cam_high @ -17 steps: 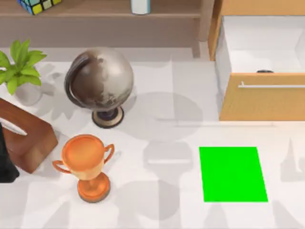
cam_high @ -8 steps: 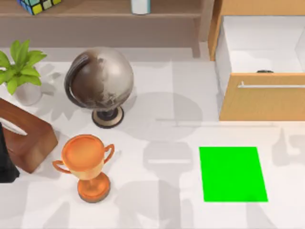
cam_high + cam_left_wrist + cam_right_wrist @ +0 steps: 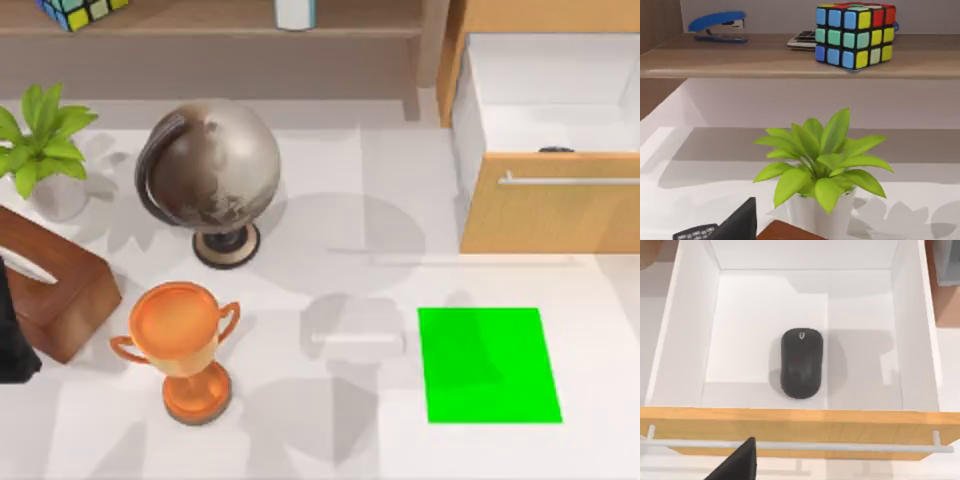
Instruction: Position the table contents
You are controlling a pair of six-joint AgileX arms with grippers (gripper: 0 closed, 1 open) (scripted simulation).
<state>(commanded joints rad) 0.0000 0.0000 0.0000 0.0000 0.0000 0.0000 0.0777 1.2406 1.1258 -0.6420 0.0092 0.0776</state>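
The black mouse (image 3: 801, 362) lies flat in the open white drawer (image 3: 685, 340) at the tabletop's (image 3: 330, 440) two o'clock corner; I cannot tell either hand's state.

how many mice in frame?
1. The black mouse lies on the floor of the open drawer, at the top view's right, where just its top edge peeks over the drawer front. The drawer front hides no others there.

Arm shadows have slid leftward onto the green mat (image 3: 489, 364).
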